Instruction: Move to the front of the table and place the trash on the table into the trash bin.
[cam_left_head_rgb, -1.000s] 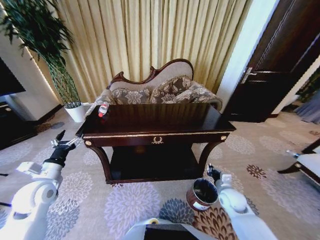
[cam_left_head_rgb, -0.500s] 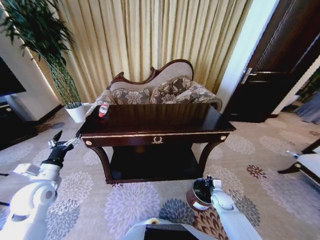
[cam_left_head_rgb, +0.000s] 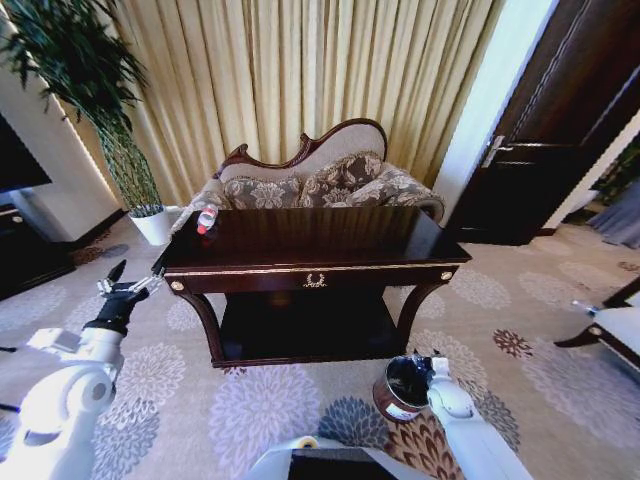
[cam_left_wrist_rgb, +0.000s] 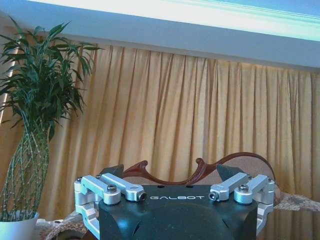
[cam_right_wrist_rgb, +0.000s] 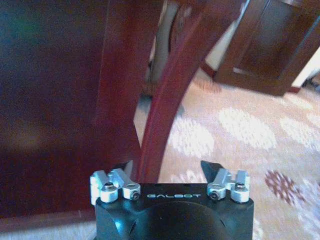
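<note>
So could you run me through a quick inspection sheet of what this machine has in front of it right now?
Surface: dark glossy table with gold trim, its lower shelf in shadow.
Job's things: clear bottle with red cap at the table's far left corner; coppery trash bin on the carpet by the table's right front leg.
Clutter: nothing seen.
Grippers: left gripper open, raised off the table's left end; right gripper open, low beside the bin.
Cables: nothing seen.
Surroundings: patterned sofa behind the table, gold curtains, potted plant at left, dark door at right, floral carpet.
</note>
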